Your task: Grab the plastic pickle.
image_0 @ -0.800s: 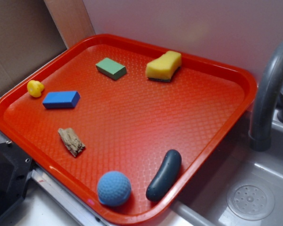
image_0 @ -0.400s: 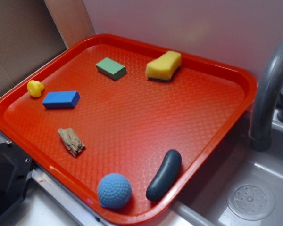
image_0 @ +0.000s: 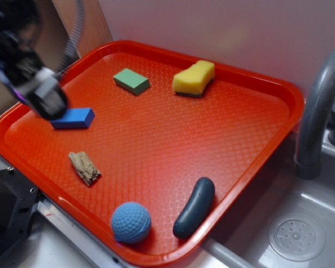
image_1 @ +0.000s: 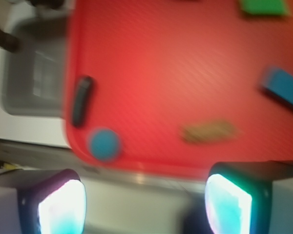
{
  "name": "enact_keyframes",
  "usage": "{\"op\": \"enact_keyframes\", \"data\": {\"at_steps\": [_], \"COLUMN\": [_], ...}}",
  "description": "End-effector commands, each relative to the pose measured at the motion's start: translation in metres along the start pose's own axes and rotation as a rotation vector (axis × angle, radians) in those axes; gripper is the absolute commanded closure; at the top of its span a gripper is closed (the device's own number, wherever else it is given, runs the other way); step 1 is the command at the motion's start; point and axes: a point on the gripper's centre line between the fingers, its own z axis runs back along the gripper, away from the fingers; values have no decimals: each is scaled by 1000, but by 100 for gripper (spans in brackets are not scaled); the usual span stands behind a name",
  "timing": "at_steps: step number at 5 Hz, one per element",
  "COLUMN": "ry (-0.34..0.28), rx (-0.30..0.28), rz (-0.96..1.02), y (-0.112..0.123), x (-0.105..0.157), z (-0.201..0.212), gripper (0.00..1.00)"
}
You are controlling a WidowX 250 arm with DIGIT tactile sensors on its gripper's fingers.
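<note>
Clearly the claw (image_1: pixel 145 202) stands released, its two fingers (image_1: pixel 58 207) spread wide with nothing between them, blurred at the tray's far left corner above the blue block (image_0: pixel 72 118). Well apart from it, the pickle (image_0: pixel 194 207) lies at the near edge of the red tray (image_0: pixel 156 148), just beside the blue ball (image_0: pixel 131 222) and next to the sink (image_0: pixel 301 234). Nothing is grabbed yet; by my reckoning the whole reach, descent and closing remain.

The gripper (image_0: pixel 42 95) has been brought into the exterior view at the upper left, blurred, above the tray's (image_0: pixel 156 139) left side. The blue ball (image_0: pixel 131 222) has been shifted slightly leftward, away from the plastic pickle (image_0: pixel 194 207).
</note>
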Motion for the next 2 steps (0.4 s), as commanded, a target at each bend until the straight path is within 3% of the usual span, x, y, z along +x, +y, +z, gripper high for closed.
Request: {"op": "enact_keyframes", "data": {"at_steps": [1, 2], "ry": [-121, -60], "rx": [-40, 19], "rz": [-102, -64], "y": [-28, -27], "x": [46, 56], "z": [-63, -85], "gripper": [0, 0]}}
